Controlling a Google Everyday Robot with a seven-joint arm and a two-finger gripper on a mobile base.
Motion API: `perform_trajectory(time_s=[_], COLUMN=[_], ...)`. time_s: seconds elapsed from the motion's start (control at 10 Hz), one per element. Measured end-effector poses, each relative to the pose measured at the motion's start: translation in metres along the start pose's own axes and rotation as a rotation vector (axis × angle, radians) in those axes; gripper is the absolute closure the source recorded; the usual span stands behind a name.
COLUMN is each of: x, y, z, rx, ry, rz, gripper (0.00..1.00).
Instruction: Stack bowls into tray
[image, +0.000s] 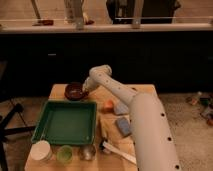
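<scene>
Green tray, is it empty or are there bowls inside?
Empty: the green tray has a bare bottom. The dark red-brown bowl sits outside, past its far edge, with the gripper right beside it.

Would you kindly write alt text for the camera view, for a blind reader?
A white robot arm reaches across a wooden table, its gripper at the rim of a dark red-brown bowl just behind a green tray, which holds no bowl.

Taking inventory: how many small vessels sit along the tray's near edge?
3: white vessel left, green vessel middle, metal vessel right. Claw by the red-brown bowl behind the tray.
</scene>
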Motion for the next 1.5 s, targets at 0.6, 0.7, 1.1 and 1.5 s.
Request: perform_trajectory(time_s=[0.6, 0.7, 1.1, 1.5], x=[0.012, 0.016, 0.026, 0.028], y=[0.003, 0.004, 0.004, 0.000], z=[-0.016, -0.021, -0.035, -0.049], rx=[-0.016, -0.017, -0.014, -0.003], ry=[0.031, 0.043, 0.079, 0.113], rz=[-0.001, -0.002, -0.007, -0.016], gripper=[1.00, 1.00, 1.00, 1.00])
